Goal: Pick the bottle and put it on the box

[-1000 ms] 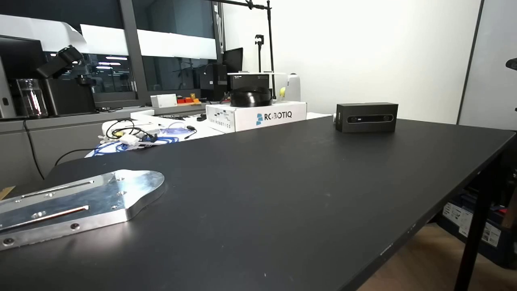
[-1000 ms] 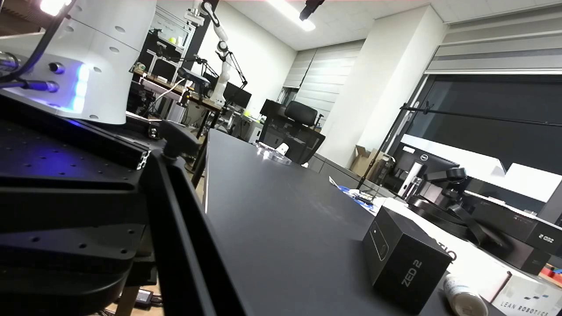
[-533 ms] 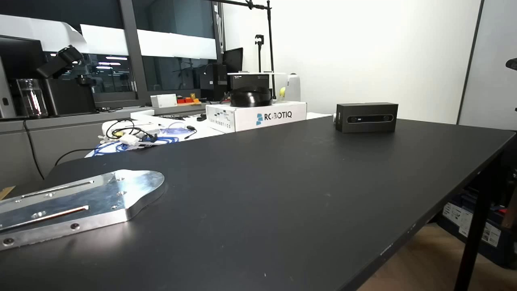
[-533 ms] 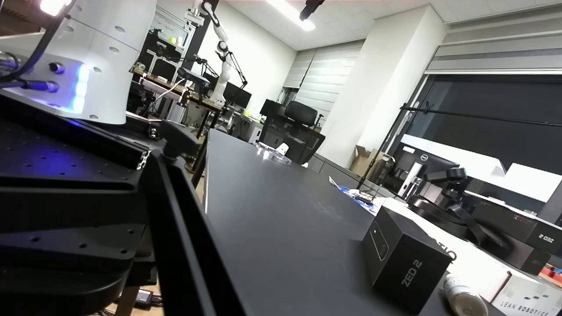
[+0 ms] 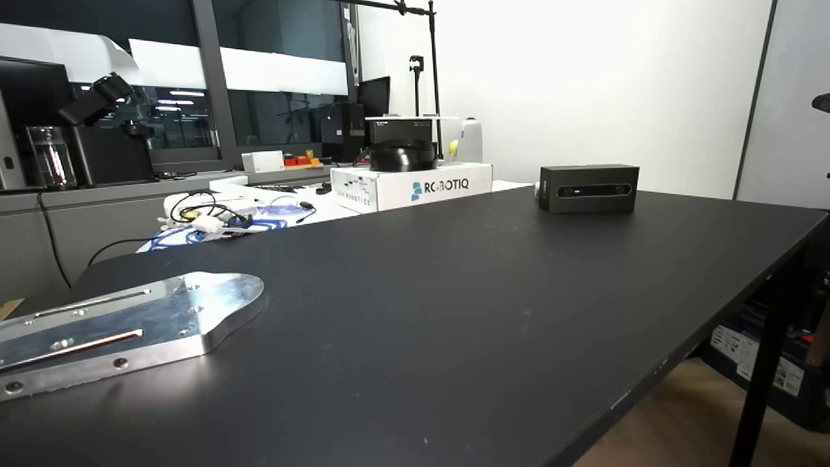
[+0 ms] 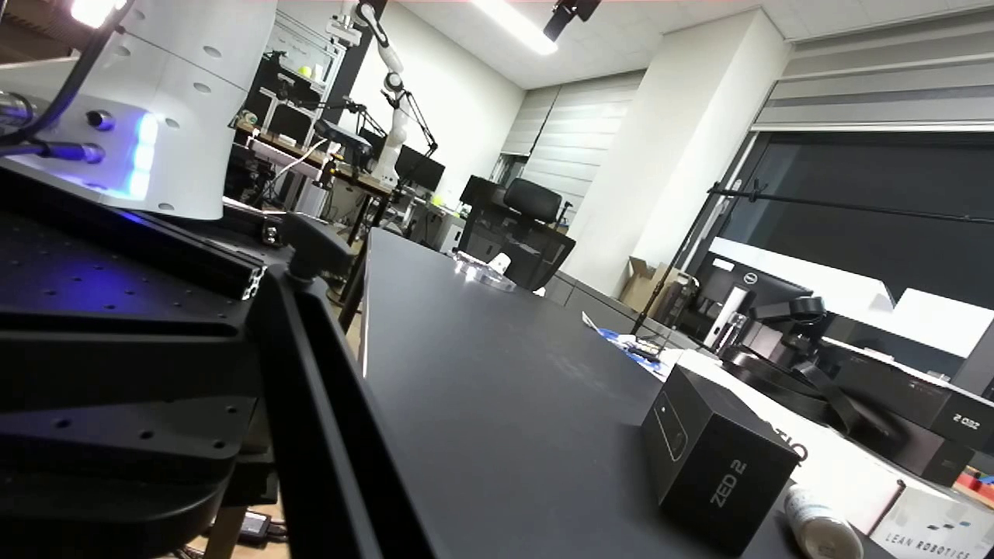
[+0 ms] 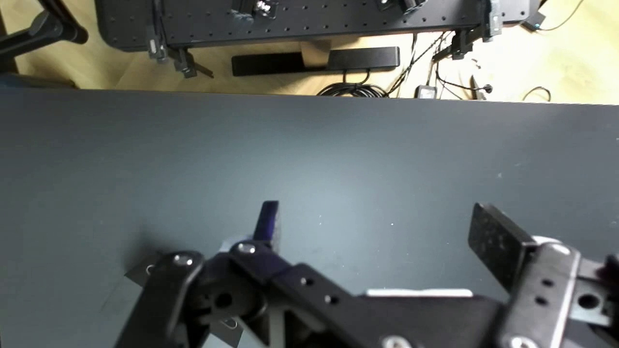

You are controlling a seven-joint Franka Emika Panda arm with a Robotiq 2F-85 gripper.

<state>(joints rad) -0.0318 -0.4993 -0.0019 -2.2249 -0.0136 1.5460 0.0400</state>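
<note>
The box [image 5: 589, 188] is low and black with an outlined strip on its front; it stands at the table's far end and also shows in an exterior view [image 6: 718, 466]. The bottle [image 6: 821, 524] is small and white, appears to lie on its side, and is close beside the box. Only a white sliver of the bottle [image 5: 537, 189] shows past the box. In the wrist view my gripper [image 7: 379, 224] is open and empty above the table. Dark box parts [image 7: 228, 331] show beneath its linkage; the bottle is not discernible there. A dark piece [image 6: 571, 17], likely of my gripper, hangs high at the top edge.
A white printed carton [image 5: 434, 187] stands beyond the table's back edge, near the bottle. A metal plate [image 5: 130, 318] lies at the table's opposite end. Cables [image 5: 214, 220] lie behind. The robot's mount [image 7: 314, 19] stands beyond the table edge [image 7: 290, 96].
The dark piece at the top edge of an exterior view has moved right and shows more over the last half second. The box and bottle have not moved.
</note>
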